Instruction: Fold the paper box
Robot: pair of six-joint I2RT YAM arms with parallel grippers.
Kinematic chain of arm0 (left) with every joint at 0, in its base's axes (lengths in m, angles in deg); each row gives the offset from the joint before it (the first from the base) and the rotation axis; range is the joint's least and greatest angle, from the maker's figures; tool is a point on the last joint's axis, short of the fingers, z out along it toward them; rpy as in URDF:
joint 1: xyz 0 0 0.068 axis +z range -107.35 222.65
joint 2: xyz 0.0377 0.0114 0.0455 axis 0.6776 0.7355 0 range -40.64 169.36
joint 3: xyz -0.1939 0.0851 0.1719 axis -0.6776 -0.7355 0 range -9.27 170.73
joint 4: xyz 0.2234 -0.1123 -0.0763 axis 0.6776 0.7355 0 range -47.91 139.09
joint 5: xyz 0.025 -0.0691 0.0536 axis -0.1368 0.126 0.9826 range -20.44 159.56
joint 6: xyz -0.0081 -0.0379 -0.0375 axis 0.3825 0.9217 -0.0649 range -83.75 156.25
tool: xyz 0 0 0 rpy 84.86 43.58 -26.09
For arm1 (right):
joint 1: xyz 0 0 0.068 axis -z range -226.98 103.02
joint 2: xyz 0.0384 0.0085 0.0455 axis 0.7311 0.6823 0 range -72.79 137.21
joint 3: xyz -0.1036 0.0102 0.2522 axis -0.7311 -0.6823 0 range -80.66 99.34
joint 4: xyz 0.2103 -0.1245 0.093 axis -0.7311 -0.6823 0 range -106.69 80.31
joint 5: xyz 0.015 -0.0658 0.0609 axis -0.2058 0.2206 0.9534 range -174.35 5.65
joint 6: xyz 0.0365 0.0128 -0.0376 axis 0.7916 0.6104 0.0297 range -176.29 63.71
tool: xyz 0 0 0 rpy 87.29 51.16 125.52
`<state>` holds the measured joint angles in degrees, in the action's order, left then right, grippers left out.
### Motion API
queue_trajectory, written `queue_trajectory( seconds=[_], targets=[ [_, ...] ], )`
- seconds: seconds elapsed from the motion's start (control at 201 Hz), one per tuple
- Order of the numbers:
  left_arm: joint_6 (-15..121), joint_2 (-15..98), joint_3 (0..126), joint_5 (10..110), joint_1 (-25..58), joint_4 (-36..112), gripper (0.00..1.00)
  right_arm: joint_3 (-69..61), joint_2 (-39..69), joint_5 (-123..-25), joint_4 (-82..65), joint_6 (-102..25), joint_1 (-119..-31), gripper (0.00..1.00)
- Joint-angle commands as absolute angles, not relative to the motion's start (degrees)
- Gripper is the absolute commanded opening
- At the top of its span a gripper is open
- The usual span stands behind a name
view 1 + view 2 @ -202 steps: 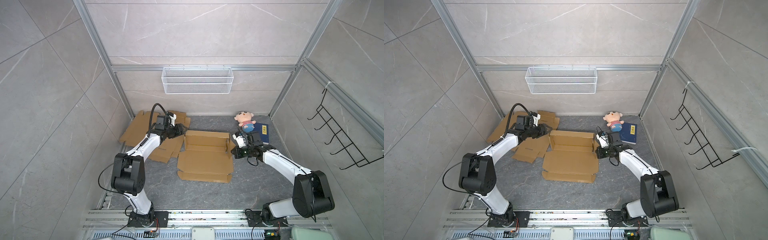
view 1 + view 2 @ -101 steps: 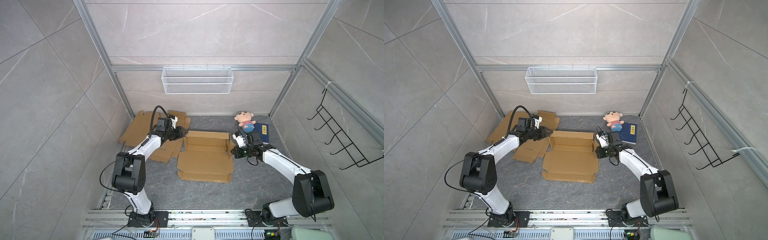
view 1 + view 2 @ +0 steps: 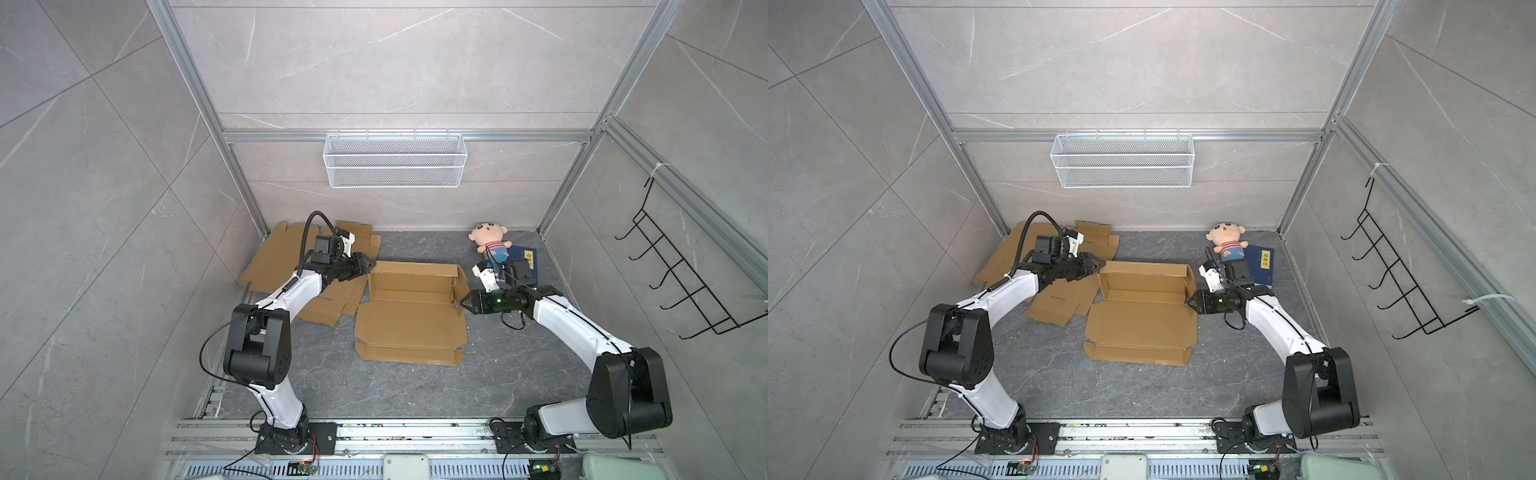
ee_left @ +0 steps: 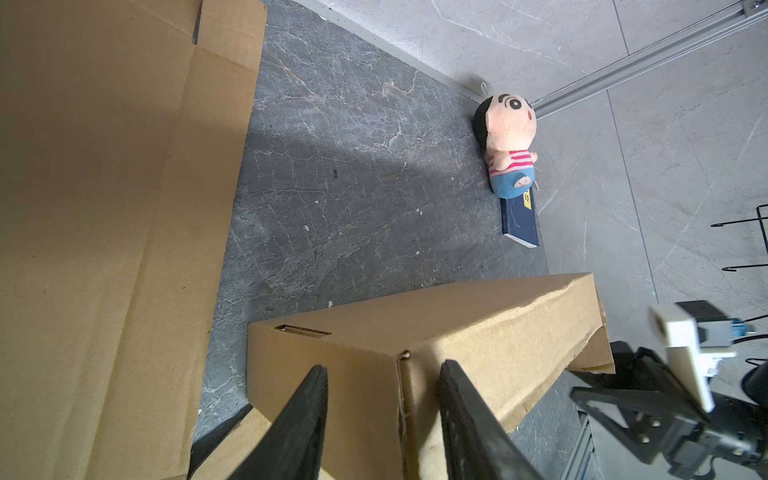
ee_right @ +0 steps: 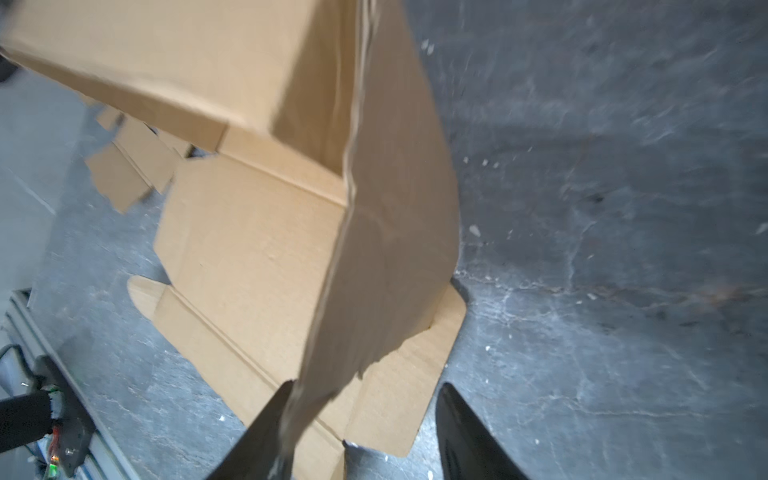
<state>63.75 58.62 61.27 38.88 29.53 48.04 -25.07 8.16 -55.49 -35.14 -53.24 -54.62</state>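
Holds nothing in black right gripper [image 3: 465, 302], jaws spread, one finger [image 5: 257, 440] touching upright end flap [image 5: 395, 232] of brown cardboard box [image 3: 411, 324]; lies leftward, long axis running left to right.

1. The paper box [image 3: 409, 324] is plain brown corrugated cardboard, partly folded, and lies mid-floor [image 3: 374, 395].
2. Its far wall and both end flaps stand up, while the wide near panel and its narrow lip lie flat.
3. The right end flap [image 5: 386, 257] has a ragged edge, possibly torn.
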Motion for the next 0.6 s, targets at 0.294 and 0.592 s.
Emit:
queue_trajectory(
  seconds=[0.294, 0.592],
  targets=[
    [62.79, 59.78, 60.69, 38.87, 29.65, 49.42, 0.46, -23.74, 7.69, -63.87, -27.7, -48.52, -46.67, 0.55],
    [62.5, 59.82, 61.15, 39.38, 29.58, 50.22, 0.46, -22.59, 14.52, -64.99, -25.91, -58.1, -51.86, 0.56]
  ],
)
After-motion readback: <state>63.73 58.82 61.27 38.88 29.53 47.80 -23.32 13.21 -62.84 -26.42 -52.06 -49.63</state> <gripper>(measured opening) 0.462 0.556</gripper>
